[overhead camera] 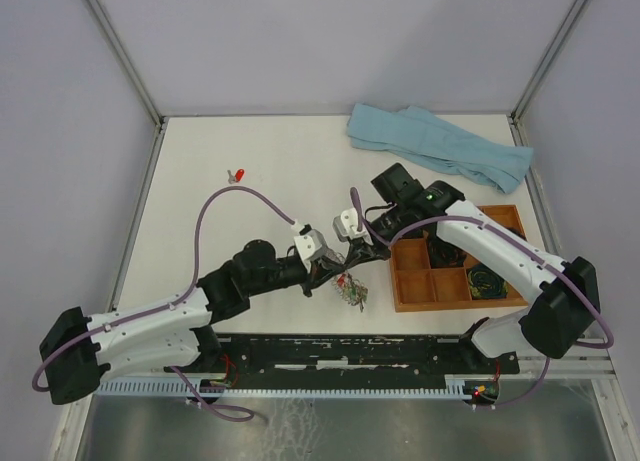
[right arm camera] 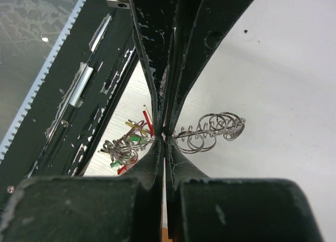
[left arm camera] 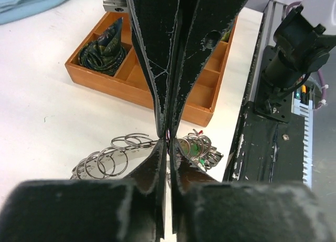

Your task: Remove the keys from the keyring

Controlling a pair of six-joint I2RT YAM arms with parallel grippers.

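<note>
Pinching the keyring (left arm camera: 105,160) just beside the wooden tray (left arm camera: 136,92), left gripper (left arm camera: 168,139) and right gripper (right arm camera: 164,134) are both clamped shut on it. Presumably one anchors while the other frees the keys (right arm camera: 131,142).

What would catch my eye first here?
Mid-table, the left gripper and right gripper meet, both pinched shut on a keyring fringed with metal loops and tiny coloured keys. A lone red key lies at the back left, and a blue cloth at the back right.

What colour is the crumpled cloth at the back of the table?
The cloth is light blue; the top view shows it best.
</note>
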